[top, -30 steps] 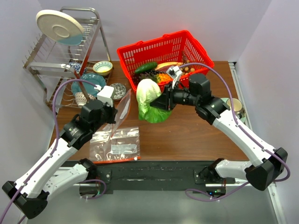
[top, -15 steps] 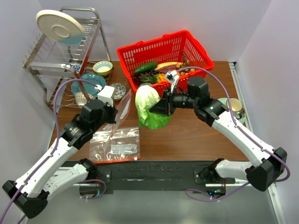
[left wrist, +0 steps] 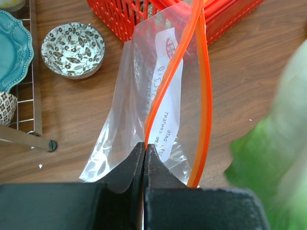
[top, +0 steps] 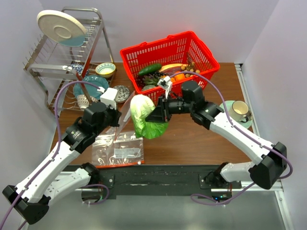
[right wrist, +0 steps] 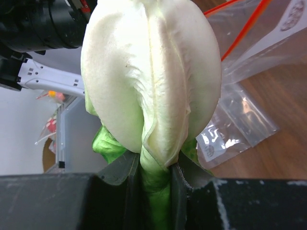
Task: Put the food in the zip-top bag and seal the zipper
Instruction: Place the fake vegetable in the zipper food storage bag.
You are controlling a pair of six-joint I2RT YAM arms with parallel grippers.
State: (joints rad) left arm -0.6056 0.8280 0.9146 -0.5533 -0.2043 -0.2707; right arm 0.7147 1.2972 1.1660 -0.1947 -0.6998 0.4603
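Note:
My right gripper (top: pixel 160 114) is shut on the pale-green and white napa cabbage (top: pixel 144 117) and holds it above the table, just right of the bag's mouth; the cabbage fills the right wrist view (right wrist: pixel 151 81). My left gripper (left wrist: pixel 144 146) is shut on the edge of the clear zip-top bag (left wrist: pixel 163 100) and holds it up, its red-orange zipper (left wrist: pixel 204 96) spread open. In the top view the bag (top: pixel 125 111) stands between the left gripper (top: pixel 116 116) and the cabbage. A dark green cucumber (top: pixel 150 69) and small brown nuts (top: pixel 194 71) lie in the basket.
The red basket (top: pixel 144 50) holds other fruit at the back. A second clear bag (top: pixel 120 149) lies flat near the front edge. A dish rack (top: pixel 67 52), a patterned bowl (left wrist: pixel 72 49) and a teal plate (top: pixel 91 86) stand at left; a cup on a saucer (top: pixel 238 110) at right.
My right gripper has carried the cabbage left and a little toward the near edge, up to the held bag's mouth. The left gripper and the bag have stayed put.

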